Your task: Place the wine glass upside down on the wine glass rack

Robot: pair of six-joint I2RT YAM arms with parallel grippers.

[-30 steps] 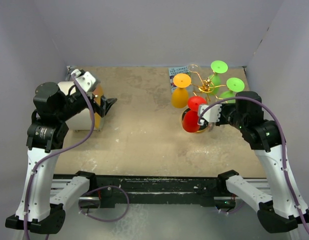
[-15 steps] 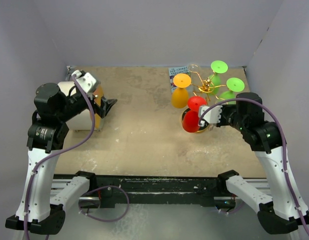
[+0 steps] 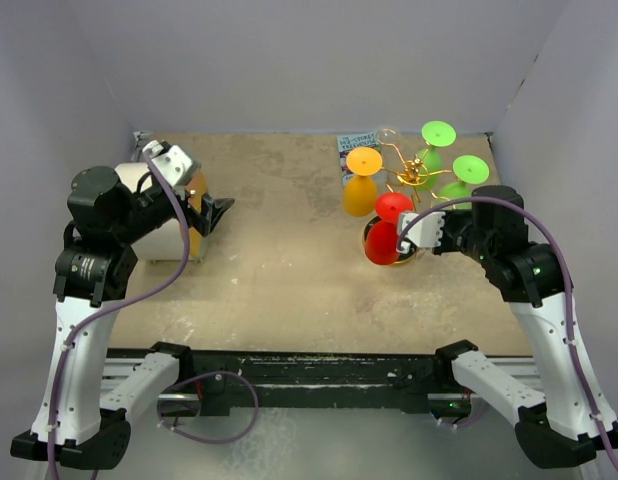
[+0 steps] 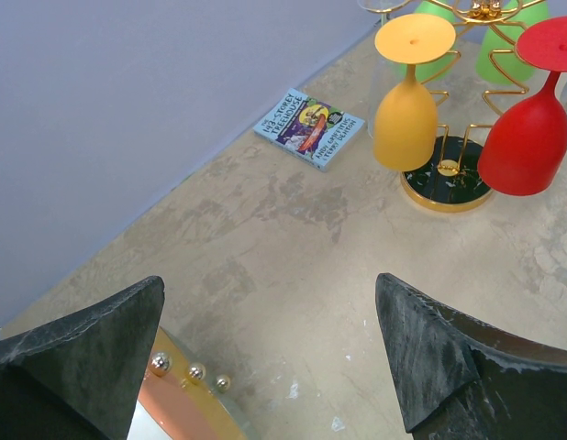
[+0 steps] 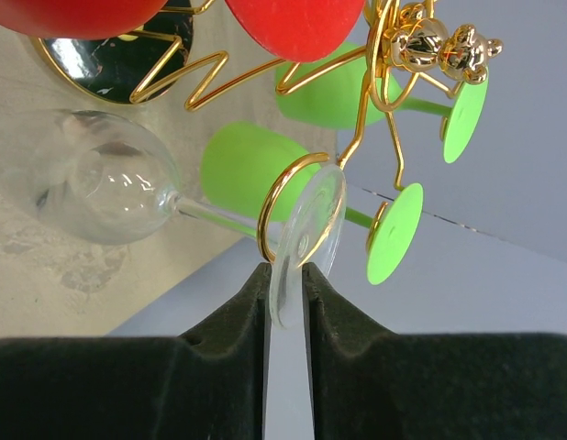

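- Has the foot rim of the wine glass edge-on between the narrow pads of the right gripper; cannot tell how firmly, if at all, they grip it.
- Shows the stem threaded through a ring arm of the wine glass rack, with the foot on the gripper's side of the ring and the bowl beyond it, near the black base.
- Probably calls for the release: ease the pads apart slowly to let the foot settle onto the ring without a drop.
- Back straight out along the fingers, no sideways swing, with green glasses and a red glass hanging just beside.
- Leave the left gripper, spread wide and empty, well apart from the rack.
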